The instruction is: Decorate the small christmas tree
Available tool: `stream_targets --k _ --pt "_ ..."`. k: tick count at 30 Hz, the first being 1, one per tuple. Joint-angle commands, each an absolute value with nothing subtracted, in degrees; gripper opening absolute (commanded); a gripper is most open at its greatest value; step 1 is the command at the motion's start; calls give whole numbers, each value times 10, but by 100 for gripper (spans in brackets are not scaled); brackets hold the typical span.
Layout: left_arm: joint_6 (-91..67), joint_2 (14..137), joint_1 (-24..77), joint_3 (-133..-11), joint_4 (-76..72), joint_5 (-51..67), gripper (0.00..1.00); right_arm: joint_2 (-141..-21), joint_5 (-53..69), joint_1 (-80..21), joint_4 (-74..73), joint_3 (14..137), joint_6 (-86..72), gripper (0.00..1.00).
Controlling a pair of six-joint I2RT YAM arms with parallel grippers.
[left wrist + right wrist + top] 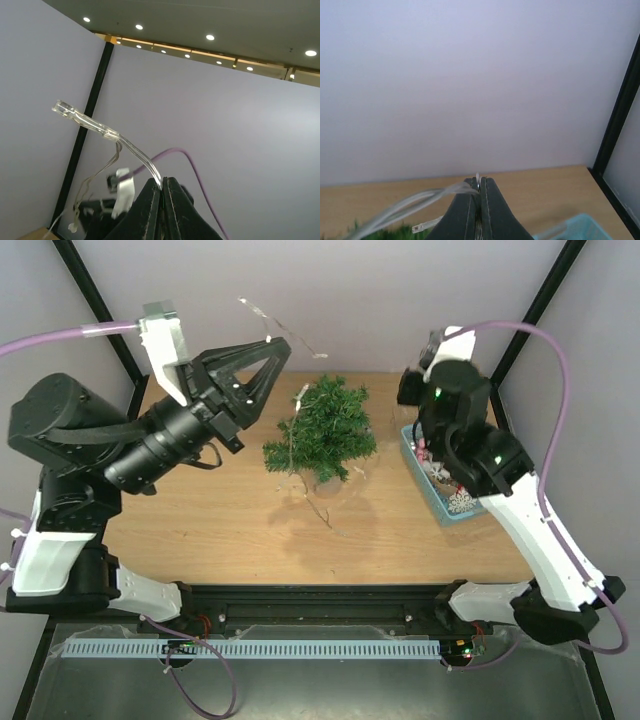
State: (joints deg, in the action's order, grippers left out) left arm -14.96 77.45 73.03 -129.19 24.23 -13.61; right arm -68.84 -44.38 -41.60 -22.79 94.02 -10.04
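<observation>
A: Jaws on your left gripper point(161, 186)?
B: Clenched on a clear light strand point(136, 150), held up high. Your right gripper point(479, 189) is pinched tight on clear wire point(420, 202).
A: Tree?
B: The small christmas tree point(325, 430) stands mid-way across the table point(220, 530), near the blue basket point(440, 502).

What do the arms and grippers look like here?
The left arm and right arm combine black joint housings with white link covers. A purple cable loops to each wrist. The left gripper has black triangular open-frame fingers; the right gripper is black too.
</observation>
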Motion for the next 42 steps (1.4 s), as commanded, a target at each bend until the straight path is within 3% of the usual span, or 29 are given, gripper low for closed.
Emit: stream_targets --k 1,8,22,27,33,37,42 --pt "-137 732 727 -1309 252 -170 4 -748 -357 -349 -213 1069 -61 1" --pt "-160 663 728 -1285 255 -180 4 -897 -249 -272 -246 1246 -82 1" --pt "-139 576 729 -1260 250 -266 3 -1081 25 -171 -205 1398 -217 1" --pt "-115 540 730 -1242 237 -302 3 -1110 132 -171 -174 1401 -255 1" --pt "-106 503 749 -1238 207 -286 2 -1095 154 -172 -171 1374 -261 1" --pt "-116 503 760 -1226 252 -442 4 -1070 173 -172 -163 1332 -256 1" --pt "-144 491 845 -1122 312 -762 6 -1045 194 -172 -163 1288 -247 1"
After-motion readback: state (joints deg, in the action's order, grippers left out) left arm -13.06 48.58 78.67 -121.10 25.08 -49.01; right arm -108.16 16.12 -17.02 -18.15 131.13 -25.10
